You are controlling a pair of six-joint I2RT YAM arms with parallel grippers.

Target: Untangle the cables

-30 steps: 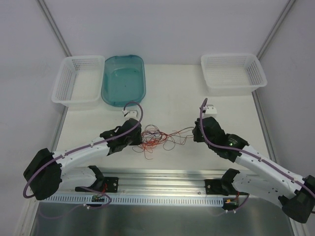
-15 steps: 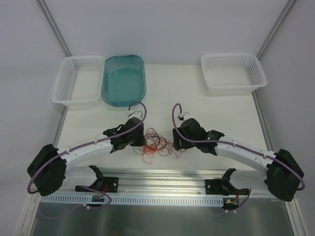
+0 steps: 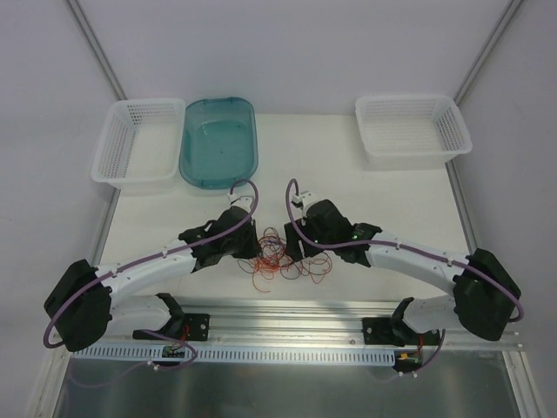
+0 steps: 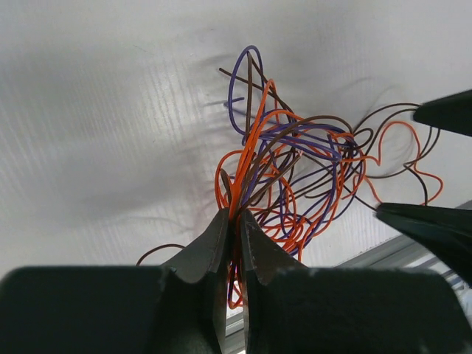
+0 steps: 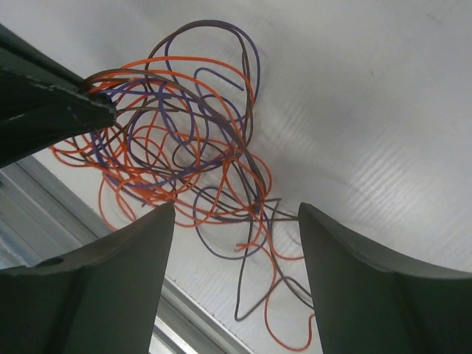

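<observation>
Cables point(image 4: 295, 169) likely limp, snaggy; left gripper point(image 4: 232, 221) pinches strands, right gripper point(image 5: 236, 214) gapes empty; suggest grabbing lower-right outer loop.

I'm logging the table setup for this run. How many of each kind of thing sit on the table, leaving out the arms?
White mesh baskets: 2 (far left, far right)
Teal tub: 1
Tangle of thin cables: 1 (orange, purple and dark strands, too knotted to count separately)
Total: 4
</observation>
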